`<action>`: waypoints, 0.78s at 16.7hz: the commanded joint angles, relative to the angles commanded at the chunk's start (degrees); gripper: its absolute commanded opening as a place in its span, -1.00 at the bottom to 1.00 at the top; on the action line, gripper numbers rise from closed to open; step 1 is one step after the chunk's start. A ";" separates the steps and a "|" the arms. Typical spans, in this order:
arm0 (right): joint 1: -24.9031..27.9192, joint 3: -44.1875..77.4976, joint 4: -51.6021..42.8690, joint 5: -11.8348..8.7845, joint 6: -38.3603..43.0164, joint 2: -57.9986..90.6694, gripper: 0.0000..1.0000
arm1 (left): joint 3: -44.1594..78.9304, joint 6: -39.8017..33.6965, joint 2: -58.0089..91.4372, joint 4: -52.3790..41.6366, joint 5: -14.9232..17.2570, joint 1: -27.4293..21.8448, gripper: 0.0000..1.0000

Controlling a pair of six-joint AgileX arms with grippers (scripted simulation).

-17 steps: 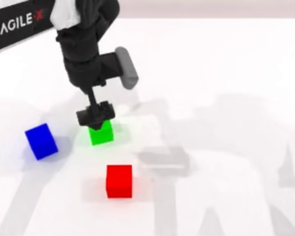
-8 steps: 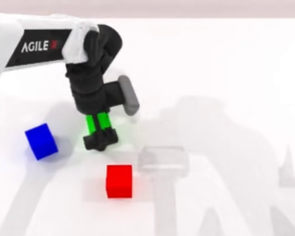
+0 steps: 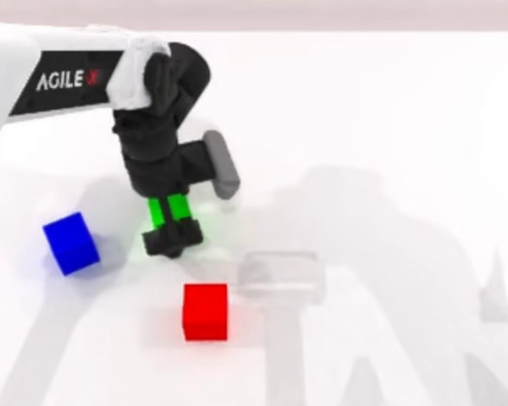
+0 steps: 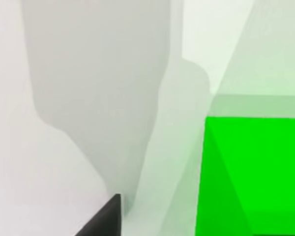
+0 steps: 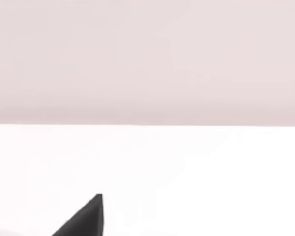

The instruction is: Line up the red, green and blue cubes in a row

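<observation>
My left gripper (image 3: 173, 239) is down over the green cube (image 3: 169, 208), open, with its fingers on either side of the cube. In the left wrist view the green cube (image 4: 255, 172) fills the near side, and a strip of table separates it from one dark fingertip (image 4: 105, 221). The blue cube (image 3: 70, 243) sits turned at an angle to the left of the gripper. The red cube (image 3: 205, 311) rests nearer the front, just right of the gripper. The right arm is out of the top view; its wrist view shows only one fingertip (image 5: 91, 219) set off to the side over bare table.
The white table (image 3: 389, 127) carries grey shadows of the arms across its middle and front. The left arm's white link (image 3: 59, 80) reaches in from the left edge. A pale back wall (image 5: 147, 59) shows beyond the table in the right wrist view.
Over the last second the left gripper came down from just above the green cube to straddle it. In the last half second it has hardly moved. The blue and red cubes stayed put.
</observation>
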 joint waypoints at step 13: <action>0.00 0.00 0.00 0.00 0.00 0.00 1.00 | 0.00 0.00 0.00 0.00 0.00 0.00 -1.00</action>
